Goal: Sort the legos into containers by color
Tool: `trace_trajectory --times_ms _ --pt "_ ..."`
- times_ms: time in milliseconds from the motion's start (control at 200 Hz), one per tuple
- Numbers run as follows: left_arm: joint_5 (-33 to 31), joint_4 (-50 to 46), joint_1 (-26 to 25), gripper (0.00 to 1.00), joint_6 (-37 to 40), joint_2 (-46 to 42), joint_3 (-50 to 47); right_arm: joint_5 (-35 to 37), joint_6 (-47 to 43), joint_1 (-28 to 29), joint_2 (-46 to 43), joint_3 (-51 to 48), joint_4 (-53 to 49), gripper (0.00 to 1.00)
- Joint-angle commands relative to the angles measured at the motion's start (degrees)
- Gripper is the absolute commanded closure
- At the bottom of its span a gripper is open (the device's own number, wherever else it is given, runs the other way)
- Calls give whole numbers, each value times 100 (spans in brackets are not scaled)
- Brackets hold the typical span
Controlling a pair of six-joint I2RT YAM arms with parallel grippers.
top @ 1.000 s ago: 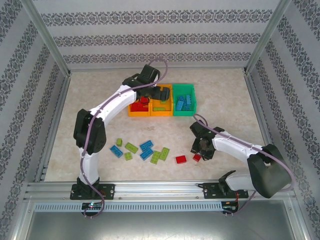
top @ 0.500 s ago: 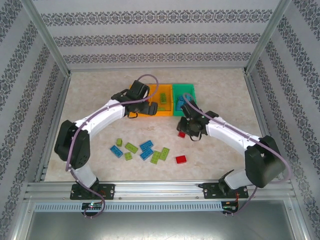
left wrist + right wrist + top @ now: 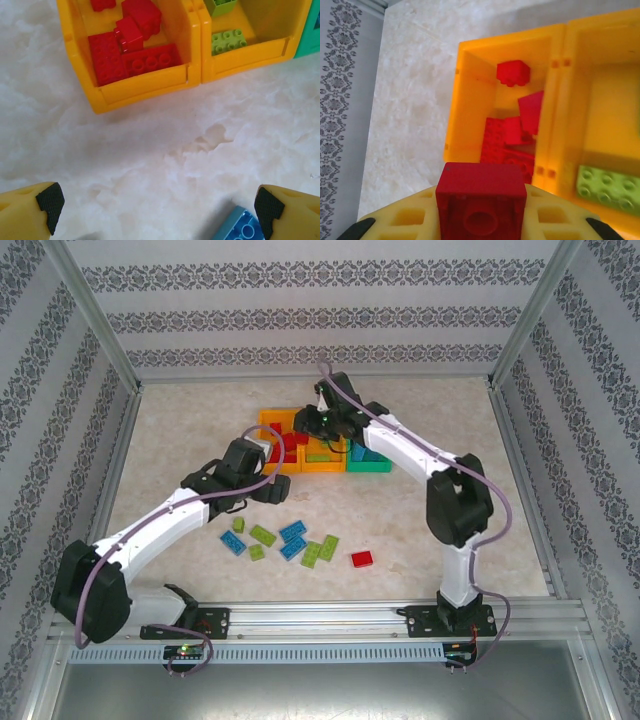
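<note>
Right gripper (image 3: 481, 226) is closed on a red brick (image 3: 481, 197), held above the left orange bin (image 3: 465, 100), in which red bricks (image 3: 512, 132) are piled. Left gripper (image 3: 159, 207) is spread wide and empty over the table (image 3: 150, 140) near that bin; a blue brick (image 3: 242, 230) is seen beside one fingertip.

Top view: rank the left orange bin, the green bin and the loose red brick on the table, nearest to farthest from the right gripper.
From the right gripper, which grips a red brick:
1. Left orange bin: under the gripper, left end of the row.
2. Green bin: right end of the row.
3. Loose red brick: on the table, well toward the arm bases.
</note>
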Motion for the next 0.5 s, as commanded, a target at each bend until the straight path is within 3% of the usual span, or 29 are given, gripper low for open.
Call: trace_trajectory --times_ms 0,130,275,400,495 --pt "-381 -130 58 0 -114 -291 -213 -472 -129 12 565 736 -71 74" --pt "-560 -501 78 1 -404 -274 -254 -466 -163 34 1102 1410 -327 71" --pt "-821 -1047 92 1 -835 40 -207 -397 -155 29 1515 1862 -673 62" --pt "-677 -1287 106 0 -1135 353 -205 -253 -76 11 1686 1931 -788 49" --pt "-524 -1246 140 0 -1305 479 -287 -303 -21 11 1748 1937 -797 44"
